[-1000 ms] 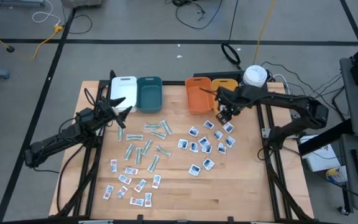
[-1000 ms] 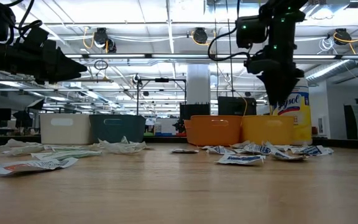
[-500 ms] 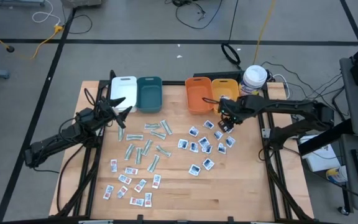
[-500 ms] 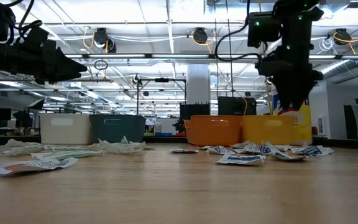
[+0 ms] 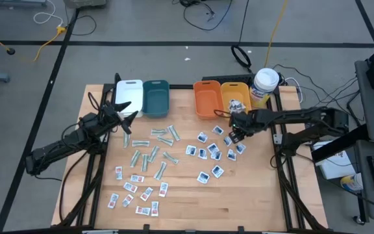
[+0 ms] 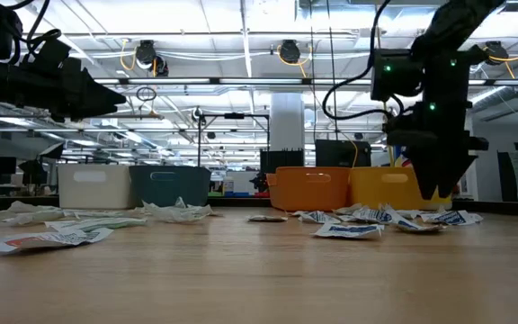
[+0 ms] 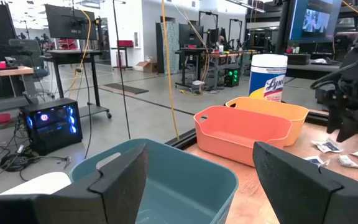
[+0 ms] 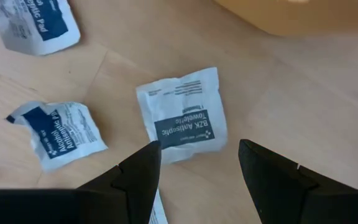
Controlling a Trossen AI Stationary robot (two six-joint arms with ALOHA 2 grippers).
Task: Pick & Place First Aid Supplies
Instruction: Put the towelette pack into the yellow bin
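- The right gripper (image 5: 237,130) is hovering low over the right-hand cluster of white packets with blue print (image 5: 214,148), just in front of the yellow bin (image 5: 234,95), its fingers (image 8: 143,171) parted and gripping nothing.
- One white towelette packet (image 8: 183,116) is lying flat on the wooden table (image 5: 187,195) directly between those spread fingers, untouched, with two more blue-printed packets (image 8: 59,134) resting just beside it.
- In the low view, the right gripper (image 6: 441,186) is hanging just above the packets near the yellow bin (image 6: 389,188), its tips clear of the tabletop.
- The left gripper (image 5: 126,116) is waiting above the table's left side, near the white bin (image 5: 128,94) and teal bin (image 5: 156,96), its fingers (image 7: 120,176) standing wide apart with nothing between them.
- Narrow pale-green strips (image 5: 151,155) are lying scattered across the middle of the table, and small white packets with red print (image 5: 135,194) are spreading toward the front left corner.
- An orange bin (image 5: 206,99) is sitting between the teal and yellow bins along the far edge, with several white packets (image 5: 235,104) lying in the yellow bin.
- A white canister with a yellow label (image 5: 264,85) is standing upright at the far right corner, just beside the yellow bin.
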